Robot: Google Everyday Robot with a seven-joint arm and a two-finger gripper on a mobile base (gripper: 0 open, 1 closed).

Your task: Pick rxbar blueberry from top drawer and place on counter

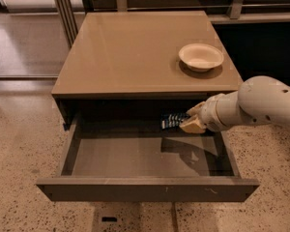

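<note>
I had the gripper (184, 123) inside the open top drawer (145, 188), toward its back right, its fingers (192, 125) closed on one end of the rxbar blueberry (171, 121), which hung above the drawer floor, while a pale bowl (201, 57) sat on the worktop (125, 52) above, near its right edge.
</note>
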